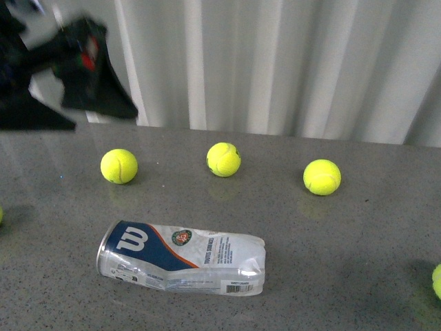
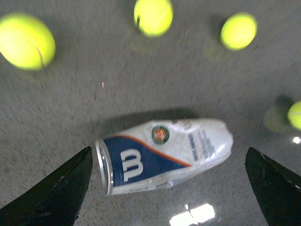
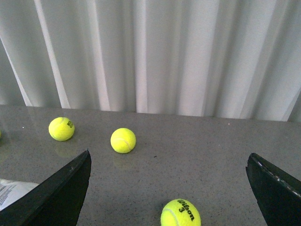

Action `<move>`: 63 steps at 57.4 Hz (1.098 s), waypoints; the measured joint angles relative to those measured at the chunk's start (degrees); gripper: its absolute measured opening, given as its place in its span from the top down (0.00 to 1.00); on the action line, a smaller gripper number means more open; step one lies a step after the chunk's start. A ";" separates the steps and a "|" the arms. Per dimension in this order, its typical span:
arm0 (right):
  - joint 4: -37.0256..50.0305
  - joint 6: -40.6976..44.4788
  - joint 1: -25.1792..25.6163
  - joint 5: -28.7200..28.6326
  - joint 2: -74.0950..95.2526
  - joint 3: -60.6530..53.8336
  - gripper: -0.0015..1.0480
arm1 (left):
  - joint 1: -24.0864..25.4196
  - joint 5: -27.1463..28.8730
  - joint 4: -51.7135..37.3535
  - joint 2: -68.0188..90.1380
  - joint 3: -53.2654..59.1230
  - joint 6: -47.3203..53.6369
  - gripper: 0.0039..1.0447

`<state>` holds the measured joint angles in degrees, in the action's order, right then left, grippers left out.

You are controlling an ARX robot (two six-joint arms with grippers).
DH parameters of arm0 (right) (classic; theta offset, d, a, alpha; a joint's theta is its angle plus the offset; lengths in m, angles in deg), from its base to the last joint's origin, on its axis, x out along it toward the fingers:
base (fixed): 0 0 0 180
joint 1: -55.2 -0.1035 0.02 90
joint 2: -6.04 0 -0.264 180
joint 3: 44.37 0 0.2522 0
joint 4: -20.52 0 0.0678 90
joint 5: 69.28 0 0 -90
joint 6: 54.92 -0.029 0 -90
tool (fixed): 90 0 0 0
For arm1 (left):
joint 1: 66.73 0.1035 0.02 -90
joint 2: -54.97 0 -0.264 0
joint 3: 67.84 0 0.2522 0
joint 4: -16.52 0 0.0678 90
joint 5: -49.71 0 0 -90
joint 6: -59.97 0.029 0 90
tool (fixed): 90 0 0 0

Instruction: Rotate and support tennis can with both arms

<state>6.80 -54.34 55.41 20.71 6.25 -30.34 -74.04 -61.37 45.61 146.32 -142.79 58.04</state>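
**Item: tennis can** [image 1: 182, 258]. Clear tube with a white, navy and orange label. It lies on its side on the grey counter [image 1: 358, 234], near the front edge and left of centre. The metal-rimmed mouth faces the left edge. The far end looks dented.

**Task status.** Judged not begun. The can is flat on the counter and neither arm touches it. Gripping, rotating and supporting all remain to be done.

**Left gripper** [image 1: 96, 83]. Blurred, raised above the can. In the wrist view its fingers [image 2: 56, 193] are spread wide with nothing between them, and the can lies below.

**Right gripper** [image 3: 169, 160]. Not seen from the front. Its fingers [image 3: 61, 193] are also spread wide and hold nothing. Only a sliver of the can's label shows in its wrist view.

**Other items.**
- Three yellow tennis balls sit in a row behind the can: left ball [image 1: 118, 166], middle ball [image 1: 223, 159], right ball [image 1: 322, 176]. All are apart from the can.
- A fourth ball [image 1: 437, 279] is cut off at the right edge, near the front.
- A white curtain [image 1: 275, 62] hangs behind the counter.

**Obstructions.** Nothing rests against the can. The ball at the right edge probably lies near the right arm's approach.
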 joint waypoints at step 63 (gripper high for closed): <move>0.00 -0.02 0.00 -0.02 0.00 0.00 0.07 | 1.36 -3.04 -34.69 25.27 14.01 -13.62 0.18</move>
<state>6.80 -54.37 55.41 20.69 6.25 -30.34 -72.69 -64.41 10.92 171.58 -128.78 44.42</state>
